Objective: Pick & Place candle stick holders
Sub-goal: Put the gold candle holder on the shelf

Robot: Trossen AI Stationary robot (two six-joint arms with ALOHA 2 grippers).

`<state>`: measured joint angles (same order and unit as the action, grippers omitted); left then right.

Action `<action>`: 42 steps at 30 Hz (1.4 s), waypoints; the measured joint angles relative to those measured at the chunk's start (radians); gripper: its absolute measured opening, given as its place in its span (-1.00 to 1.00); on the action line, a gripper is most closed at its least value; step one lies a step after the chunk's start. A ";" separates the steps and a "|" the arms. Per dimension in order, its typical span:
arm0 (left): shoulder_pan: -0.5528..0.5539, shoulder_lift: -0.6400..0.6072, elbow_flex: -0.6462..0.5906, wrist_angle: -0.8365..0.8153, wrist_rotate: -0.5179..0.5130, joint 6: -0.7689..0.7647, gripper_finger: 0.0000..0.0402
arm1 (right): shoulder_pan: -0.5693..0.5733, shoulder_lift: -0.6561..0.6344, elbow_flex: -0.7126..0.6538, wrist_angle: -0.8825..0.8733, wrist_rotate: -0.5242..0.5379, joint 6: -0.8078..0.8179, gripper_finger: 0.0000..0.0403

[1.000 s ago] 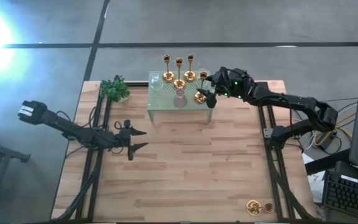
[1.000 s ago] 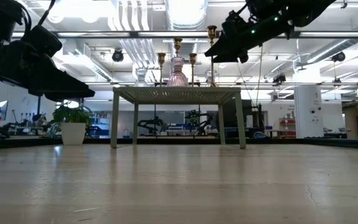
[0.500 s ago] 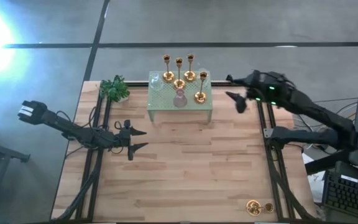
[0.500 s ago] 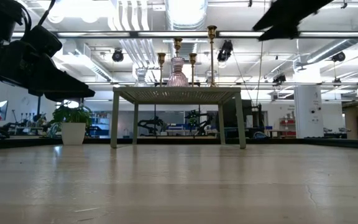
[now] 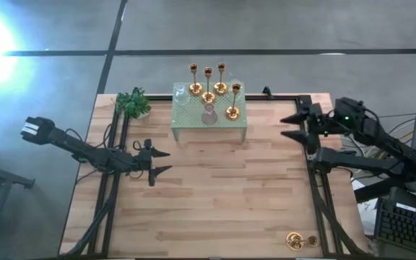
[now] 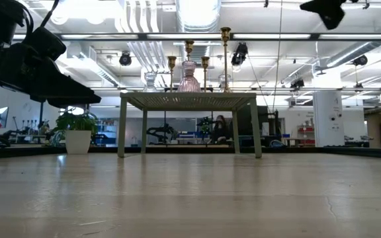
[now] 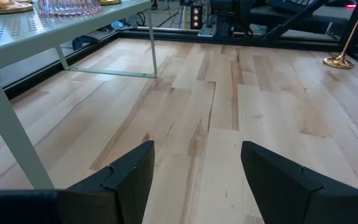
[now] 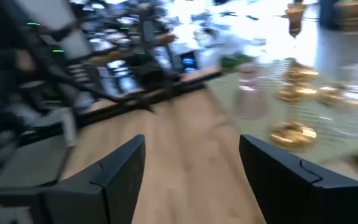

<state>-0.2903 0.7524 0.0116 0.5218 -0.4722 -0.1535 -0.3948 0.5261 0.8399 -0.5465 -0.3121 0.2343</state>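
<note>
My right gripper hangs empty beside the right end of the stand, a short way off it and well above the table, its fingers spread wide. My left gripper waits low in front of the stand's left end, also spread wide and empty.

Four holders stand upright on the stand, with a pink glass piece and a clear one among them. A fifth holder sits far off, at the table's near right corner, well apart from the stand. A plant stands off the stand's left end.

The holders are shiny gold: a round flat base, a thin stem, a small cup on top. In the low view they rise at uneven heights, the tallest nearest the stand's right end. Top-heavy and slick, I judge, so easy to tip.

The next step looks to be fetching the corner holder. I should come down over it from above, keep the jaws wide until the stem is between them, close on the stem just above the base, and lift straight up. Carrying it to the stand, I should go in from its right end, high enough to clear the tall holder there, and set the base flat on a bare patch before letting go.
</note>
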 joint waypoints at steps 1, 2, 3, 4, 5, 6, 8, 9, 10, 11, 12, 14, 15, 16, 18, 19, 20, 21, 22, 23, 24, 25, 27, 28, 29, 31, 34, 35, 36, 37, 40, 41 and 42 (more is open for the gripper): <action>0.000 0.000 0.000 0.000 0.000 0.000 0.22 | 0.015 0.008 -0.023 0.046 -0.029 0.007 0.23; 0.000 0.000 0.000 0.000 0.000 0.000 0.22 | 0.031 0.017 -0.048 0.111 -0.066 0.014 0.20; 0.000 0.000 0.000 0.000 0.000 0.000 0.22 | 0.048 0.030 -0.074 0.185 -0.109 0.023 0.18; 0.000 0.000 0.000 0.000 0.000 0.000 0.22 | 0.069 0.051 -0.100 0.265 -0.152 0.026 0.15; 0.000 0.000 0.000 0.000 0.000 0.000 0.22 | 0.090 0.074 -0.124 0.349 -0.192 0.028 0.13; 0.000 0.000 0.000 0.000 0.000 0.000 0.22 | 0.113 0.097 -0.144 0.426 -0.225 0.027 0.12; 0.000 0.000 0.000 0.000 0.000 0.000 0.22 | 0.159 0.149 -0.179 0.536 -0.262 0.002 0.09; 0.000 0.000 0.000 0.000 0.000 0.000 0.22 | 0.182 0.173 -0.190 0.574 -0.265 -0.017 0.08; 0.000 0.000 0.000 0.000 0.000 0.000 0.22 | 0.205 0.198 -0.197 0.603 -0.265 -0.035 0.07; 0.000 0.000 0.000 0.000 0.000 0.000 0.22 | 0.226 0.222 -0.202 0.623 -0.265 -0.054 0.07; 0.000 0.000 0.000 0.000 0.000 0.000 0.22 | 0.248 0.247 -0.205 0.636 -0.266 -0.067 0.07; 0.000 0.000 0.000 0.000 0.000 0.000 0.22 | 0.294 0.299 -0.206 0.640 -0.272 -0.086 0.07; 0.000 0.000 0.000 0.000 0.000 0.000 0.22 | 0.319 0.324 -0.206 0.639 -0.281 -0.098 0.07; 0.000 0.000 0.000 0.000 0.000 0.000 0.22 | 0.343 0.349 -0.206 0.640 -0.303 -0.110 0.07; 0.000 0.000 0.000 0.000 0.000 0.000 0.22 | 0.387 0.392 -0.204 0.639 -0.380 -0.130 0.06; 0.000 0.000 0.000 0.000 0.000 0.000 0.22 | 0.409 0.413 -0.202 0.640 -0.427 -0.134 0.06; 0.000 0.000 0.000 0.000 0.000 0.000 0.22 | 0.430 0.432 -0.200 0.639 -0.476 -0.134 0.06; 0.000 0.000 0.000 0.000 0.000 0.000 0.22 | 0.449 0.448 -0.199 0.634 -0.524 -0.128 0.06; 0.000 0.000 0.000 0.000 0.000 0.000 0.22 | 0.468 0.461 -0.199 0.628 -0.565 -0.112 0.06; 0.000 0.000 0.000 0.000 0.000 0.000 0.22 | 0.487 0.473 -0.199 0.628 -0.598 -0.092 0.06; 0.000 0.000 0.000 0.000 0.000 0.000 0.22 | 0.506 0.480 -0.201 0.627 -0.616 -0.065 0.06; 0.000 0.000 0.000 0.000 0.000 0.000 0.22 | 0.525 0.483 -0.203 0.609 -0.622 -0.047 0.06; 0.000 0.000 0.000 0.000 0.000 0.000 0.22 | 0.561 0.485 -0.206 0.526 -0.618 -0.035 0.06; 0.000 0.000 0.000 0.000 0.000 0.000 0.22 | 0.577 0.483 -0.206 0.468 -0.596 -0.035 0.06; 0.000 0.000 0.000 0.000 0.000 0.000 0.22 | 0.593 0.479 -0.207 0.402 -0.565 -0.039 0.06; 0.000 0.000 0.000 0.000 0.000 0.000 0.22 | 0.630 0.465 -0.208 0.272 -0.476 -0.051 0.05; 0.000 0.000 0.000 0.000 0.000 0.000 0.22 | 0.691 0.434 -0.209 0.160 -0.325 -0.042 0.00; 0.000 0.000 0.000 0.000 0.000 0.000 0.22 | 0.711 0.422 -0.209 0.146 -0.288 -0.028 -0.04; 0.000 0.000 0.000 0.000 0.000 0.000 0.22 | 0.730 0.407 -0.209 0.139 -0.256 -0.010 -0.07; 0.000 0.000 0.000 0.000 0.000 0.000 0.22 | 0.749 0.392 -0.209 0.138 -0.226 0.012 -0.11; 0.000 0.000 0.000 0.000 0.000 0.000 0.22 | 0.802 0.341 -0.209 0.130 -0.185 0.095 -0.20; 0.000 0.000 0.000 0.000 0.000 0.000 0.22 | 0.819 0.324 -0.210 0.129 -0.184 0.128 -0.23; 0.000 0.000 0.000 0.000 0.000 0.000 0.22 | 0.837 0.306 -0.212 0.128 -0.183 0.164 -0.26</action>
<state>-0.2901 0.7525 0.0116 0.5217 -0.4724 -0.1535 0.4424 0.8324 0.6279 -0.4184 -0.4949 0.3980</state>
